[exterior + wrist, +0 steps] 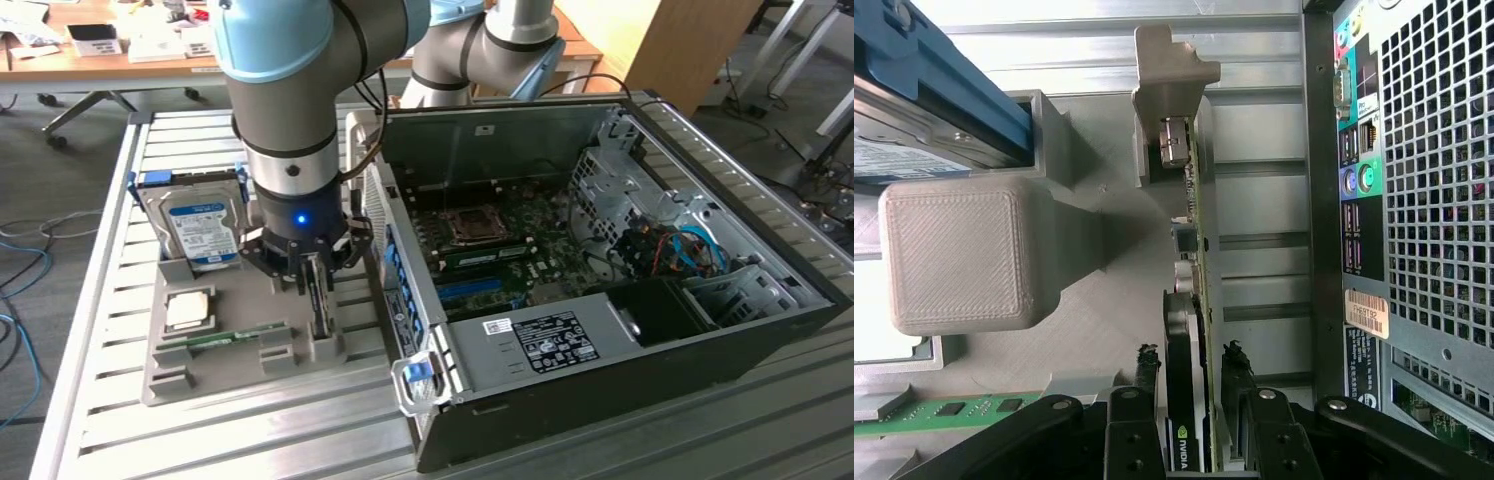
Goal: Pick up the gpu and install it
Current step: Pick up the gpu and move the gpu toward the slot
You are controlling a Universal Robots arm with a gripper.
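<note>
The gpu (322, 318) is a thin dark card standing on edge in a slot of the grey holder tray (254, 380), beside the open computer case (601, 250). My gripper (318, 290) points straight down over it. In the wrist view the gpu (1189, 300) runs between my two black fingers (1144, 365), one on each face, and narrow gaps still show between them and it; my gripper (1189, 360) is only part shut around the card. The card's lower edge still sits in the holder. Inside the case the motherboard (494, 240) lies exposed with a blue slot (474, 292).
A silver blue-labelled hard drive (198, 225) stands upright at the tray's back. A CPU (187, 308) and a green RAM stick (234, 335) lie in the tray. The case's rear panel with ports (1354, 180) stands close beside the card. The table is slatted metal (174, 440).
</note>
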